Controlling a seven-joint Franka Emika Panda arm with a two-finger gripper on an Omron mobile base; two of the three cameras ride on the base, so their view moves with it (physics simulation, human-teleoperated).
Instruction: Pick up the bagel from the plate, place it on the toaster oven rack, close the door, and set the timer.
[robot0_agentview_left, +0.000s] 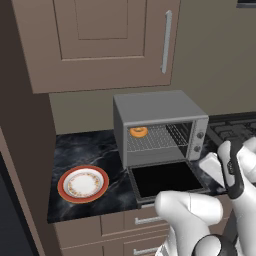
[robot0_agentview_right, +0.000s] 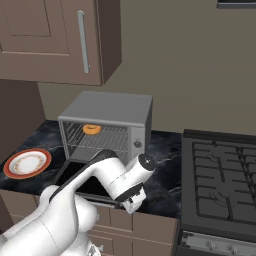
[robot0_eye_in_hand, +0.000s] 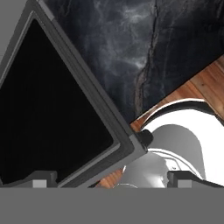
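The bagel (robot0_agentview_left: 138, 132) (robot0_agentview_right: 91, 129) lies at the back left of the toaster oven rack (robot0_agentview_left: 155, 140) (robot0_agentview_right: 107, 136), inside the grey oven. The door (robot0_agentview_left: 167, 179) (robot0_agentview_right: 82, 180) (robot0_eye_in_hand: 48, 109) hangs open, flat over the counter's front edge, dark glass up. The plate (robot0_agentview_left: 83, 183) (robot0_agentview_right: 27, 163) rests bare on the counter, left of the oven. My gripper (robot0_agentview_right: 131, 202) (robot0_eye_in_hand: 111, 179) is open and holds nothing. It hovers low at the door's front right corner, which shows between the fingertips in the hand view.
Two knobs (robot0_agentview_left: 199, 141) (robot0_agentview_right: 137, 144) sit on the oven's right front panel. A black stove (robot0_agentview_right: 220, 175) adjoins the counter on the right. A brown wall cabinet (robot0_agentview_left: 100, 40) hangs above the oven, and drawers (robot0_agentview_left: 145, 220) run below the counter edge.
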